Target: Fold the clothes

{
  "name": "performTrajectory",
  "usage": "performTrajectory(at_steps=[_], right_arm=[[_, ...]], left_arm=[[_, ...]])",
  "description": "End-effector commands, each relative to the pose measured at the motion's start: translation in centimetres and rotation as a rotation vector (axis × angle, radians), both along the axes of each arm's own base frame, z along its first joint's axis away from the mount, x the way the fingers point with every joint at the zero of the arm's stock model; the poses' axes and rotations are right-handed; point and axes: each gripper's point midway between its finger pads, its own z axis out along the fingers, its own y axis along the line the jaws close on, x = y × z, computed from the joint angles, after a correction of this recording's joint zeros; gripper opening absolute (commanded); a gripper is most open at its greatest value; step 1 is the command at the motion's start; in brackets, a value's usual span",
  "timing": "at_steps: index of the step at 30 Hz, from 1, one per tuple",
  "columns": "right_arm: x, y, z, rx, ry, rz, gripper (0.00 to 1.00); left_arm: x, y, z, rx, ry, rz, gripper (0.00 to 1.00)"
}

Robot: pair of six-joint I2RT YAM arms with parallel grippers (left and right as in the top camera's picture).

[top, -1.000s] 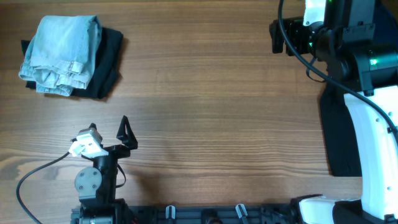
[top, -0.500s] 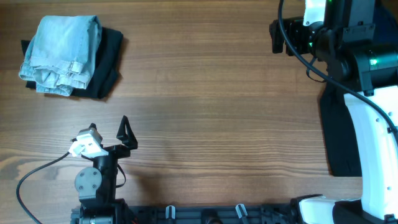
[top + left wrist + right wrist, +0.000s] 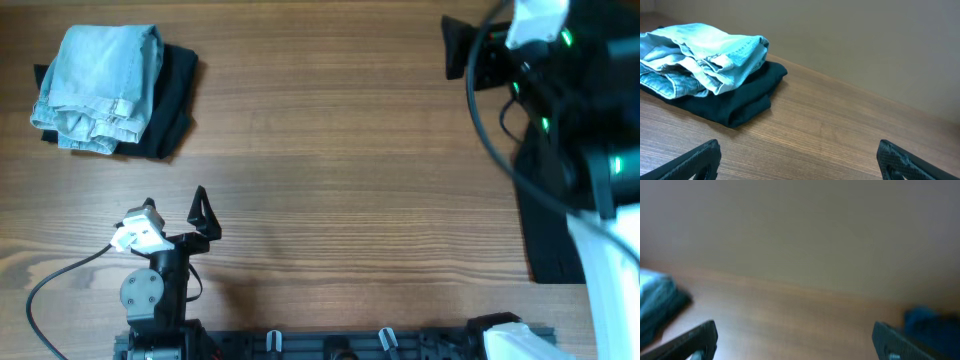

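Checking in from the remote station, quick count of what's on screen. One pair of light-blue denim shorts [image 3: 95, 85], folded up, waistband and a belt loop showing, sitting at about 10 o'clock on the bench [image 3: 330, 150] in the overhead view. They lie on top of one dark garment [image 3: 172, 105], also folded, which pokes out on the 3 o'clock side of the shorts. As far as I can tell it's a single piece, but I can't rule out a second layer.

Two arms, two end effectors. The left end effector [image 3: 176, 210] is down at 7 o'clock, fingers spread wide apart, nothing between them, well away from the pile. Its wrist cam has the pile at 10 o'clock and both fingers [image 3: 695, 160] at the bottom corners. One cable [image 3: 60, 275] loops off that arm.

The right end effector [image 3: 455, 48] is up at 1 o'clock, far from the clothes, also spread apart and gripping nothing. Its wrist cam is blurry: two fingers [image 3: 690, 337] and a teal smudge at 9 o'clock.

One dark patch [image 3: 545, 220] lies at 3 o'clock, partly under the right arm; can't tell what it is.
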Motion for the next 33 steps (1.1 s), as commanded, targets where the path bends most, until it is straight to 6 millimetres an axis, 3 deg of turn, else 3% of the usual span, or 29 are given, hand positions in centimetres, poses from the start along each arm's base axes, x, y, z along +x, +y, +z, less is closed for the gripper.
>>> performTrajectory(at_steps=[1,4,9,14,20,26,33], right_arm=[[-1.9,-0.8,-1.0,-0.001,-0.094,0.0,1.0],[-3.2,-1.8,-3.3,0.009,-0.175,-0.025,1.0],[-6.4,-3.5,-11.3,0.005,-0.181,-0.064,1.0],[-9.6,-4.2,-18.0,0.014,-0.256,-0.08,1.0],[-11.8,-4.4,-21.7,0.018,-0.297,-0.081,1.0],[-12.5,-4.7,-25.0,0.013,-0.267,-0.092,1.0],[-13.1,-4.7,-24.9,0.014,-0.276,-0.092,1.0]], left_arm=[[0.0,0.1,-0.1,0.001,-0.007,0.009,1.0],[0.0,0.1,-0.1,0.001,-0.007,0.009,1.0],[0.0,0.1,-0.1,0.001,-0.007,0.009,1.0],[0.0,0.1,-0.1,0.001,-0.007,0.009,1.0],[0.0,0.1,-0.1,0.001,-0.007,0.009,1.0],[0.0,0.1,-0.1,0.001,-0.007,0.009,1.0],[0.0,0.1,-0.1,0.001,-0.007,0.009,1.0]])
